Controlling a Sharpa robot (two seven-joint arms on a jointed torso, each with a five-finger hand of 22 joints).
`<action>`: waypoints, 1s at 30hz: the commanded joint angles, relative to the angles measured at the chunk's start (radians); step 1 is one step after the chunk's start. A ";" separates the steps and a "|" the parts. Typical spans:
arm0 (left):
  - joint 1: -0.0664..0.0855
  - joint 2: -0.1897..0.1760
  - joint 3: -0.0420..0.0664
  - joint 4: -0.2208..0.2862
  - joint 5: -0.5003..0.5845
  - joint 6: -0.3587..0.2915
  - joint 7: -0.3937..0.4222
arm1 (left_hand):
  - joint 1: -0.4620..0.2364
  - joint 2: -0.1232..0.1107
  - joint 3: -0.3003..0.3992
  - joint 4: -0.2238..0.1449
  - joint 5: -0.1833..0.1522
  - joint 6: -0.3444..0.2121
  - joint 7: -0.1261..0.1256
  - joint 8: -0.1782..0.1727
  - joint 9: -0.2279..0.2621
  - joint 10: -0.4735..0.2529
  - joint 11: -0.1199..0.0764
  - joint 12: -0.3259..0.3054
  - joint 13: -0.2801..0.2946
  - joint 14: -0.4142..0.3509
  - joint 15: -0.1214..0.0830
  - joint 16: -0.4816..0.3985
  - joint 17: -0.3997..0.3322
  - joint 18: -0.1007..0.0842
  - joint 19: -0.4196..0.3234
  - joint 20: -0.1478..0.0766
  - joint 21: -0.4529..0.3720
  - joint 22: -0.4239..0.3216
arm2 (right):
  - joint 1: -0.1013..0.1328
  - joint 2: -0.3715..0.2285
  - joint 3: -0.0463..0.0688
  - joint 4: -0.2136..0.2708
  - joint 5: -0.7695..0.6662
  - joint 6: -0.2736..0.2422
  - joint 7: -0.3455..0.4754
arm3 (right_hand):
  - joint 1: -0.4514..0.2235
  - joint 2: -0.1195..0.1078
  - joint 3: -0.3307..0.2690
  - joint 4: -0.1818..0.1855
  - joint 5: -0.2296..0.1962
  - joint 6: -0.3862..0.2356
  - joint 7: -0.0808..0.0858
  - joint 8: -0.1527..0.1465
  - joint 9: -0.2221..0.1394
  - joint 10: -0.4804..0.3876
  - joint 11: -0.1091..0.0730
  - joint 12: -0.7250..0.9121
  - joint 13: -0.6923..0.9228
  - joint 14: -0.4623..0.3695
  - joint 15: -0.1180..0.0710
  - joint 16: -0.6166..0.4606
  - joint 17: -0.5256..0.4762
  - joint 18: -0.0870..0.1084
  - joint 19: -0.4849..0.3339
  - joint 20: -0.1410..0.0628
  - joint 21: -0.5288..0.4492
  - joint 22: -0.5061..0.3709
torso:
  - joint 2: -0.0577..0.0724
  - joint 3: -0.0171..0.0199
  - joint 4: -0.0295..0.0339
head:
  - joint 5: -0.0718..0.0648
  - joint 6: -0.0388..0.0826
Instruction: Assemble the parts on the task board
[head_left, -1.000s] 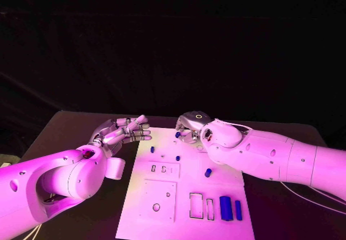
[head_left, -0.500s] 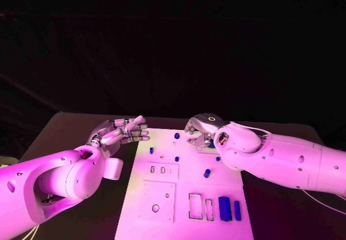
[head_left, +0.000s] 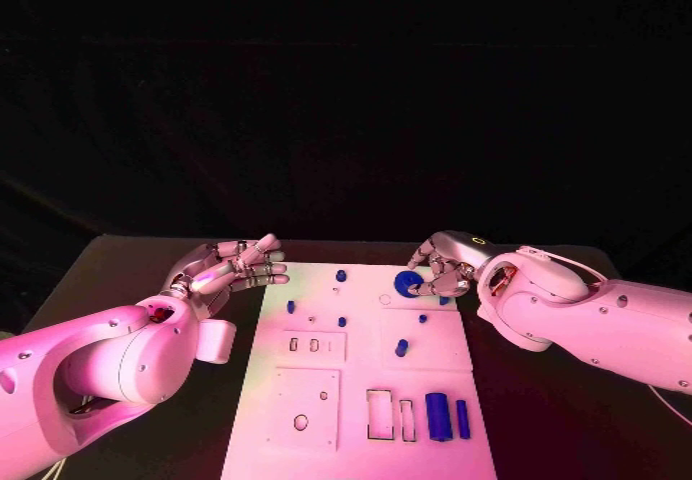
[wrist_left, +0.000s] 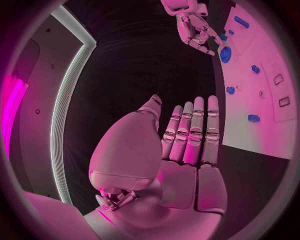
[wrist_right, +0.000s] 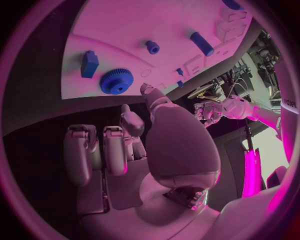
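You have strong pink light falling from above on the near half of the scene. The task board (head_left: 361, 370) glows brightest, nearly washed out at its near end, and the left arm (head_left: 101, 360) and right arm (head_left: 606, 320) shine with soft glare. The far background drops to black. In both wrist views the board's straight edges bow, and bright pink streaks flare at the rim.

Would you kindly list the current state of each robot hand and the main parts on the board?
Left robot hand: open, empty, beside the task board.
Right robot hand: closed, holding nothing, next to the gear.
Blue gear: lying flat on the board.
Two blue bars: lying side by side.
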 joint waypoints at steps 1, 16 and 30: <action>0.001 0.003 0.001 -0.001 0.001 0.023 0.002 | 0.003 0.009 -0.007 0.001 -0.001 0.002 0.005 -0.006 -0.001 0.000 0.003 -0.006 -0.001 -0.002 0.005 -0.004 0.002 0.009 -0.007 0.003 0.005 0.001 | 0.000 -0.002 0.001 -0.012 0.070 0.061 -0.021 | 0.020 0.003 -0.037 0.025 0.010 -0.023 0.007 0.025 0.013 -0.004 0.008 0.094 0.098 0.081 0.011 0.019 0.156 -0.017 0.022 0.012 0.005 0.158 | 0.000 0.0007 -0.0005 | -0.006 -0.001; 0.001 0.003 0.001 -0.001 0.001 0.024 0.000 | 0.003 0.009 -0.007 0.001 -0.001 0.002 0.005 -0.006 -0.001 0.000 0.003 -0.006 -0.001 -0.002 0.005 -0.004 0.002 0.009 -0.007 0.003 0.005 0.001 | -0.004 0.047 0.000 -0.091 0.083 0.058 -0.026 | 0.051 0.014 -0.058 0.058 0.025 -0.051 0.012 0.060 0.029 -0.002 0.012 0.139 0.147 0.088 0.016 0.034 0.189 -0.019 0.028 0.018 0.010 0.168 | 0.001 -0.0009 -0.0003 | -0.004 -0.011; 0.001 0.004 0.001 -0.003 0.001 0.027 -0.002 | 0.003 0.009 -0.007 0.001 -0.001 0.002 0.005 -0.006 -0.001 0.000 0.003 -0.006 -0.001 -0.002 0.005 -0.004 0.002 0.009 -0.007 0.003 0.005 0.001 | -0.011 0.080 0.000 -0.126 0.083 0.079 -0.026 | 0.058 0.018 -0.057 0.061 0.032 -0.054 0.013 0.066 0.031 -0.003 0.013 0.142 0.150 0.089 0.016 0.037 0.196 -0.020 0.029 0.018 0.011 0.170 | 0.000 -0.0002 -0.0012 | -0.003 -0.017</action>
